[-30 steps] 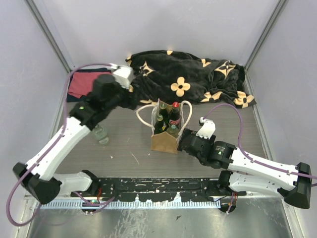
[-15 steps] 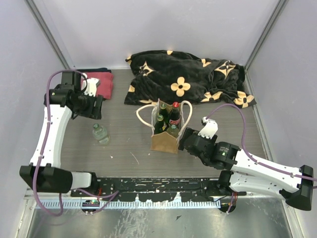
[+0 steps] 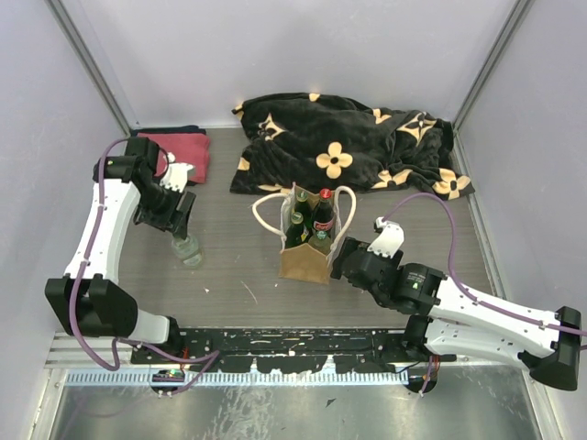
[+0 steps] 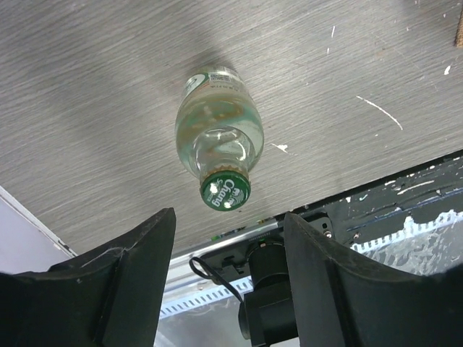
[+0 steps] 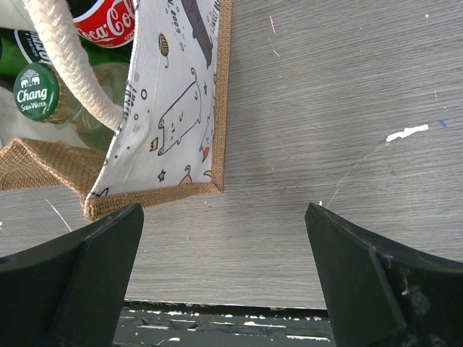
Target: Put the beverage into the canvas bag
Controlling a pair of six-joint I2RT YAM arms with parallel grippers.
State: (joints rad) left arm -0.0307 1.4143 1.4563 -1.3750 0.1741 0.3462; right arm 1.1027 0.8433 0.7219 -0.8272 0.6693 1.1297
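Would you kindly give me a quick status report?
Left gripper open above upright clear bottle. Right gripper open beside canvas bag. Nothing between bottle and bag.

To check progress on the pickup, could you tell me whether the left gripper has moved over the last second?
Yes. The left gripper has swung away from the flower-patterned blanket toward the near left, now above the clear Chang bottle.

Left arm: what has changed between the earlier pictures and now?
The left tool swung from the blanket to the left, then came down over the clear bottle, jaws open, nothing grasped. The right tool, canvas bag and bottle did not move.
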